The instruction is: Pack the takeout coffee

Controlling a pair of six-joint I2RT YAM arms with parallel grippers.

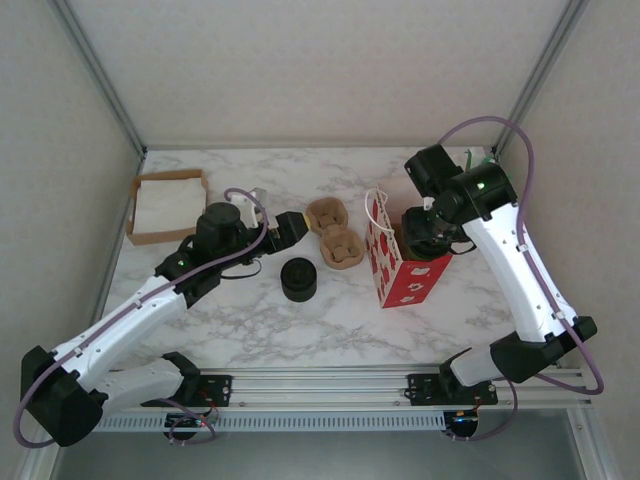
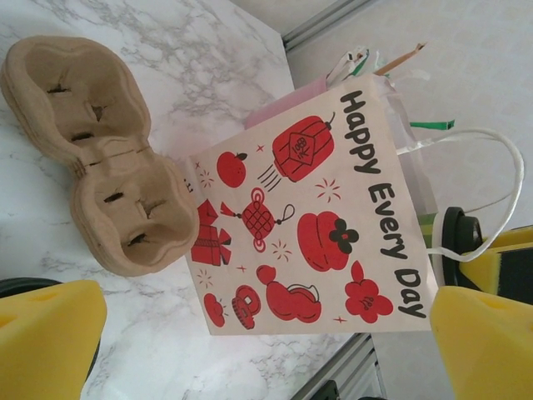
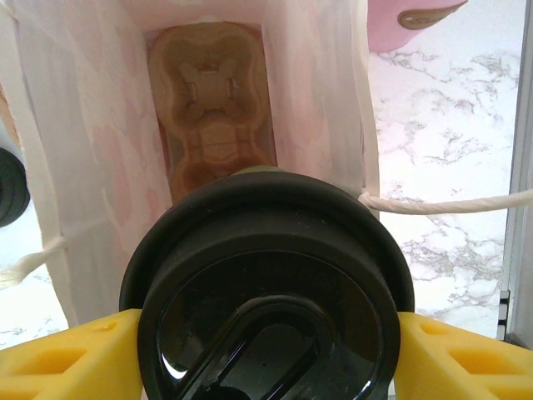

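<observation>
The takeout coffee (image 3: 266,292) is being gripped by the right gripper (image 1: 430,240). Yellow fingers (image 3: 58,367) are being pressed on both sides of its black lid. The cup is being held at the open top of the red paper bag (image 1: 405,270), near the right edge of the tabletop (image 1: 250,330). A brown cup tray (image 3: 212,108) is lying inside the bag. The left gripper (image 1: 290,228) is being held wide open and empty, just beside more brown cup trays (image 1: 335,238) mid-table.
</observation>
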